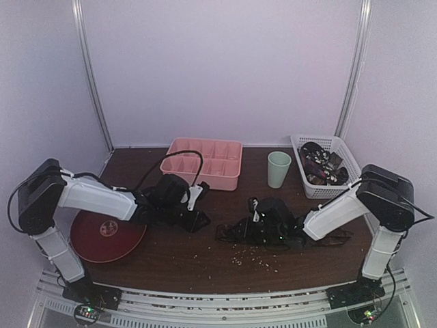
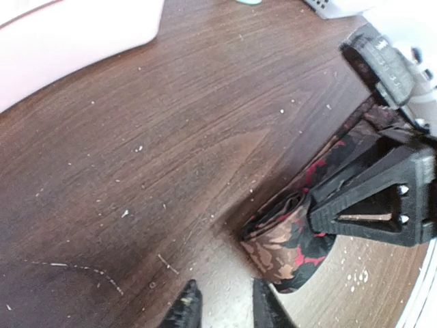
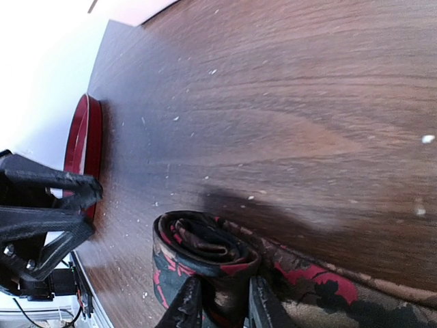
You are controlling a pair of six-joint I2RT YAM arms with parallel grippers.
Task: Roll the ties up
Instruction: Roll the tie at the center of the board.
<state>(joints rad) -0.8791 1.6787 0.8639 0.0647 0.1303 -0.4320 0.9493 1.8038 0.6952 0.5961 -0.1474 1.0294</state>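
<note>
**Item:** one dark tie with a red and tan pattern lies on the counter, near its centre. The left end is wound into a coil. The unrolled tail runs rightward toward the right arm's base, so the long axis lies left to right.

**Right fingers**: closed on the coil, one on either side, pinching it.

**Left fingers**: narrowly parted with nothing between them. They sit just left of the coil, close to it but not touching.

**Judgement:** the roll is partly made. The next turn must carry the coil rightward along the tail. The right arm holds it and is the nearer. The left fingers are placed to steady the coil from its left side.

**Risk:** the coil may slacken if the pinch shifts.
</note>
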